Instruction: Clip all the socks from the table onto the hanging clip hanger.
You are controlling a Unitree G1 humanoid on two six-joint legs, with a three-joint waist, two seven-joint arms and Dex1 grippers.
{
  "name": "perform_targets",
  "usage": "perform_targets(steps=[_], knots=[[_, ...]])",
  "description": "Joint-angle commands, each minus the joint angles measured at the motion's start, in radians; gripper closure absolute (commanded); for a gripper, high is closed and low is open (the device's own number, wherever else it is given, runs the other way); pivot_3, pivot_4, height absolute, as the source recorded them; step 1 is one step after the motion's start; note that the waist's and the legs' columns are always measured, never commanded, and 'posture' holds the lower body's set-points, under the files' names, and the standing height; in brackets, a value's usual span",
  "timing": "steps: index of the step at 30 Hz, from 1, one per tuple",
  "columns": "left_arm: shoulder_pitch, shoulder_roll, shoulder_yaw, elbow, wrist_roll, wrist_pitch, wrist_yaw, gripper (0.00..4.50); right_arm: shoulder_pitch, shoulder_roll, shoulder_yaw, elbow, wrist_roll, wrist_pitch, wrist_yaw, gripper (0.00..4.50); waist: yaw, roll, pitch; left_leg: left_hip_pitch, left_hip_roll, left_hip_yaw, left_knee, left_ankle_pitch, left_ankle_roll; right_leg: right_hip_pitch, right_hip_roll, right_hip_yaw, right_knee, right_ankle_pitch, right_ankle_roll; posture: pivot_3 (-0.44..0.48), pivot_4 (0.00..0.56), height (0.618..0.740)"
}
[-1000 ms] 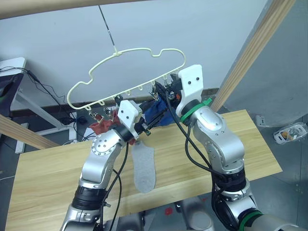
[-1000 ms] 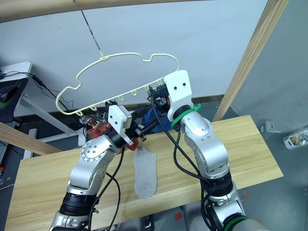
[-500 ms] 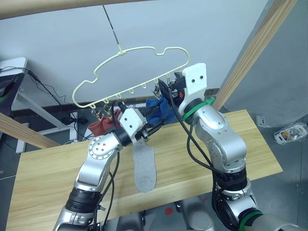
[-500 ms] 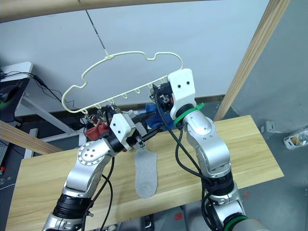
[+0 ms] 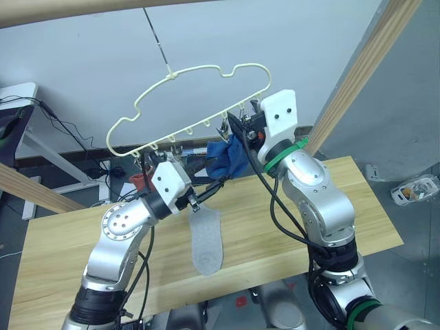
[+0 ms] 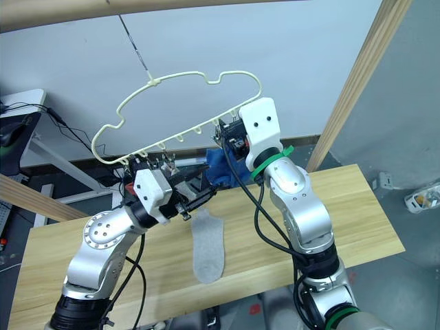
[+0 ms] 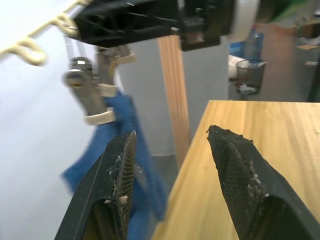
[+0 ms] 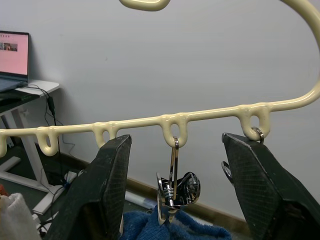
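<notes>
Both jaws stand wide apart and hold nothing. The right gripper is raised to the clip hanger's lower bar, its fingers either side of a metal clip that bites a blue sock. The left gripper hangs just beside that sock, over the table's far edge. A grey sock lies flat mid-table, with bare planks all around it.

Bare table beside grey sock
</notes>
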Motion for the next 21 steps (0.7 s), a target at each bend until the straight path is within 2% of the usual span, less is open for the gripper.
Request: perform_targets(steps=[1, 7, 15, 21], knots=[[-0.003, 0.010, 0.014, -0.052, -0.018, 0.013, 0.008, 2.03, -0.010, -0.019, 0.084, -0.020, -0.030, -0.059, 0.052, 1.41, -0.003, 0.000, 0.000, 0.000, 0.000, 0.000, 0.000, 0.000, 0.000, 0.000, 0.000, 0.000, 0.000, 0.000, 0.000, -0.159, 0.239, 0.740], [-0.019, 0.011, 0.011, -0.053, -0.014, 0.022, 0.009, 2.03, -0.009, -0.045, 0.111, -0.009, -0.066, -0.091, 0.080, 1.41, 0.002, 0.000, 0.000, 0.000, 0.001, -0.001, 0.000, 0.000, 0.000, 0.000, 0.002, -0.001, 0.000, 0.000, 0.000, -0.160, 0.239, 0.740], [-0.025, 0.013, 0.017, -0.048, -0.015, 0.025, 0.009, 2.03, 0.006, 0.086, -0.011, -0.027, 0.062, -0.022, 0.065, 1.41, 0.037, -0.004, -0.002, -0.001, 0.000, -0.001, 0.000, 0.000, 0.000, 0.000, 0.001, -0.001, 0.000, 0.000, 0.000, -0.160, 0.236, 0.740], [-0.015, 0.024, 0.035, -0.039, -0.022, 0.021, 0.002, 2.03, 0.025, 0.046, -0.012, -0.069, 0.074, -0.005, 0.092, 1.41, 0.048, -0.004, -0.003, -0.001, 0.000, -0.001, 0.001, 0.000, 0.000, 0.000, 0.000, -0.001, -0.001, 0.000, 0.000, -0.159, 0.236, 0.740]])
